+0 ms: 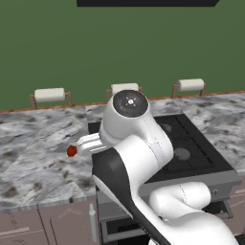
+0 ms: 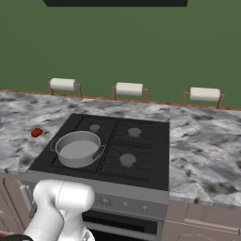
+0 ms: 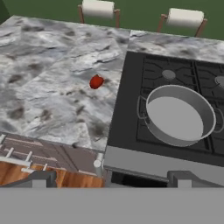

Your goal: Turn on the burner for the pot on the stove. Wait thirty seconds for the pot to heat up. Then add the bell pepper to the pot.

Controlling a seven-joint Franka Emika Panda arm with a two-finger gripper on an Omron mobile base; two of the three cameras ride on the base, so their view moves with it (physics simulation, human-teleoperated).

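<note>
A: Where is the pot (image 2: 77, 148) sitting, and what is lying around it?

B: It is standing upright on the front-left burner of the stove (image 2: 141, 164), its pale inside showing bare. The bell pepper (image 3: 96, 82) is resting on the marble table (image 3: 52, 92), just off the stove's left edge and apart from the pot. The knobs (image 2: 124, 204) are lining the grey front panel, below the pot and toward the robot.

A: And which way is all this lying from the fingers?

B: In the hand view the fingers (image 3: 43, 178) are standing wide apart and gripping nothing, with the panel's top edge just ahead of them, the pot beyond to the right and the pepper beyond to the left. The coming move, judged from the task, is turning on that panel, near and low, not on the pepper.

A: The arm's pose?

B: It is folding back over the stove front, hand held high and looking down.
</note>
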